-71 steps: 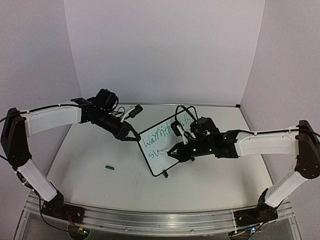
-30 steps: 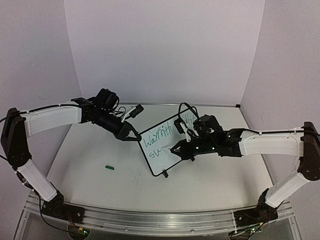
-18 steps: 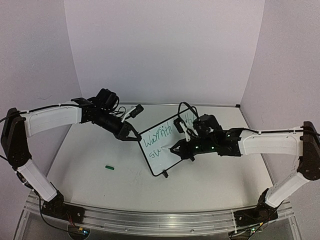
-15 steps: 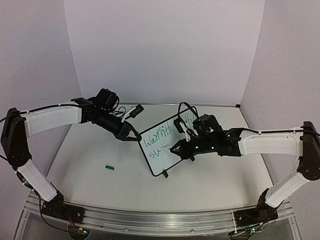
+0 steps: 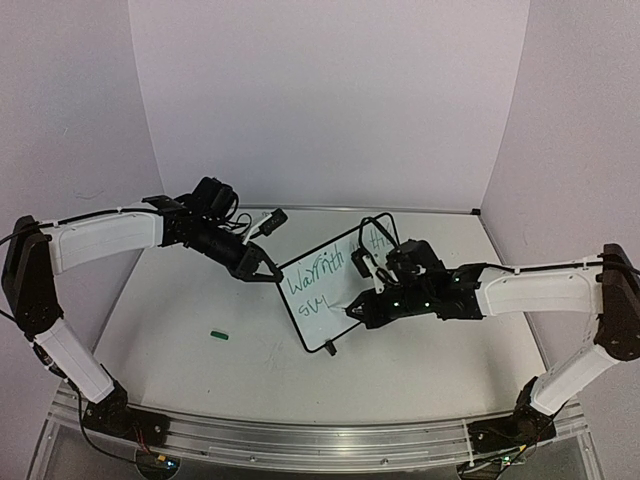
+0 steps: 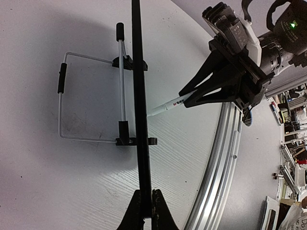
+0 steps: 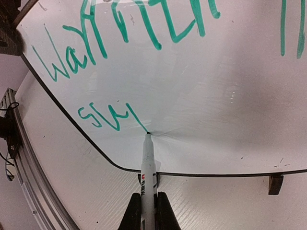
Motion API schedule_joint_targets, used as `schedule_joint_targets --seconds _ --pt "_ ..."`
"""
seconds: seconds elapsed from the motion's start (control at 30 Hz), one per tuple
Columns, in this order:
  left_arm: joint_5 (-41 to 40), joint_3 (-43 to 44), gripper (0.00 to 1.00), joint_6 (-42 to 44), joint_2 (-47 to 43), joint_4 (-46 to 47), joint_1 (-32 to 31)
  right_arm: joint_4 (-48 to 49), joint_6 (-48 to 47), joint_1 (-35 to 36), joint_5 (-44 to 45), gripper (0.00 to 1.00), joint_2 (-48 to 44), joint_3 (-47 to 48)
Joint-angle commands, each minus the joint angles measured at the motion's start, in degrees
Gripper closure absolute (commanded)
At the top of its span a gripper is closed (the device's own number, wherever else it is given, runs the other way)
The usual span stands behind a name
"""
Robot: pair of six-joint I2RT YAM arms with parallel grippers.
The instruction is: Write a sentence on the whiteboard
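The whiteboard (image 5: 326, 331) stands tilted on the table, with green writing across its top and a shorter second line (image 7: 108, 117) below. My left gripper (image 5: 267, 272) is shut on the board's upper left edge, which the left wrist view shows edge-on as a black bar (image 6: 139, 96) between the jaws (image 6: 145, 192). My right gripper (image 5: 363, 312) is shut on a white marker (image 7: 147, 163). The marker's tip touches the board at the end of a slanted green stroke. In the right wrist view the right gripper (image 7: 148, 197) sits just below the board's lower edge.
A small green marker cap (image 5: 221, 335) lies on the table left of the board. A wire stand (image 6: 62, 105) props the board from behind. A foot of the board (image 7: 274, 184) rests on the table. An aluminium rail (image 5: 300, 440) runs along the near edge.
My right gripper has moved down and to the right with the marker, adding a slanted stroke to the second line. The left gripper and the board have stayed put.
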Motion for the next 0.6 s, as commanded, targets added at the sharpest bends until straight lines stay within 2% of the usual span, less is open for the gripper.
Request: schedule_joint_targets --seconds 0.0,0.57 --pt "0.7 -0.3 1.0 1.5 2.2 -4.2 -2.8 1.3 -0.3 -0.2 0.4 1.0 -0.2 2.4" --pt "0.6 -0.3 1.0 1.6 2.1 -4.3 -2.8 1.2 -1.0 -0.4 2.8 1.0 -0.1 5.2"
